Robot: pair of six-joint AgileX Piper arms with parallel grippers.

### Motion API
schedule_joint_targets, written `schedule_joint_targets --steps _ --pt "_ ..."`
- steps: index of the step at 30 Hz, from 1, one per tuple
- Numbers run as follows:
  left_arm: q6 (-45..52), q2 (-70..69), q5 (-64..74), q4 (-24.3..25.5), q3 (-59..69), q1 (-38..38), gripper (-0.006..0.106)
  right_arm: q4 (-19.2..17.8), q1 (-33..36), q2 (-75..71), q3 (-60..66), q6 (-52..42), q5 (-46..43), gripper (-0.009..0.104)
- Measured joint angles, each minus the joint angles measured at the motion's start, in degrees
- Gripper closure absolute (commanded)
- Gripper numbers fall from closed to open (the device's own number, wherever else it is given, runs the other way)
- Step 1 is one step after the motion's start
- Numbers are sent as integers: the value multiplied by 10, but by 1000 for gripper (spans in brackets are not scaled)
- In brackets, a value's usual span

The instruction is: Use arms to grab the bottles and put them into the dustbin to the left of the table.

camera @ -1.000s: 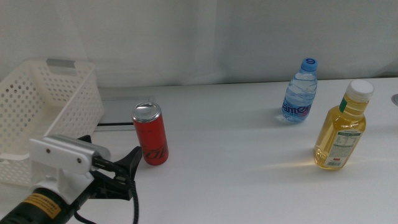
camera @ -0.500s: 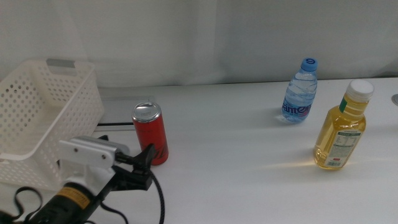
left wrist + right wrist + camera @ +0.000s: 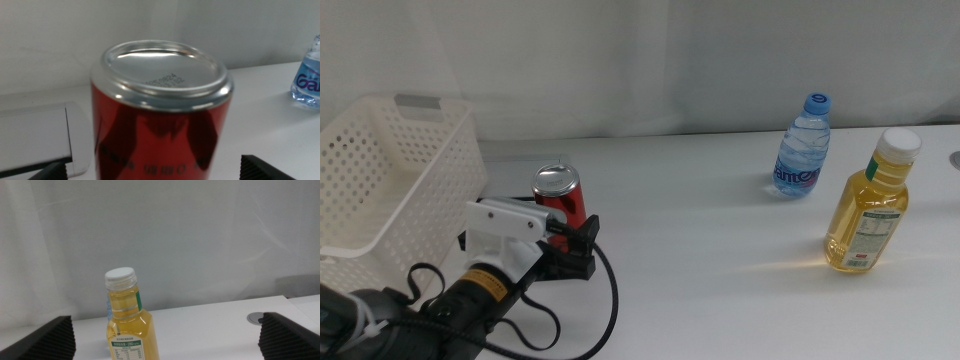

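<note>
A red can [image 3: 558,194] with a silver top stands near the table's left end. My left gripper [image 3: 558,238] is open, its dark jaws on either side of the can's lower body. In the left wrist view the can [image 3: 160,125] fills the space between the jaws of that gripper [image 3: 157,170], and contact is not visible. The white dustbin [image 3: 390,180] stands just left of it. A clear water bottle [image 3: 802,150] and a yellow bottle [image 3: 870,205] stand upright at the right. My right gripper [image 3: 165,340] is open, facing the yellow bottle [image 3: 127,325] from a distance, and is outside the middle view.
A grey inset hatch [image 3: 510,165] lies behind the can, beside the dustbin. A small round hole [image 3: 257,317] sits in the white table [image 3: 720,260] at the far right edge. A pale curtain backs the table. Black cables trail from the left arm.
My left gripper has moved forward and to the right along the table, from short of the can to having its jaws around it. The bottles and the dustbin have not moved.
</note>
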Motion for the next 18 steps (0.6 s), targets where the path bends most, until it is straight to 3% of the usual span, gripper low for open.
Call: schedule_joint_targets --steps 7,11,13,18 --pt "-2 23 16 0 -28 0 13 0 0 0 0 0 0 -8" --pt "-5 33 25 0 -37 0 22 0 0 0 0 0 0 -8" --pt "-5 37 31 0 -39 0 34 0 0 0 0 0 0 -8" --pt "-5 40 34 -8 -41 0 78 0 0 0 0 0 0 -8"
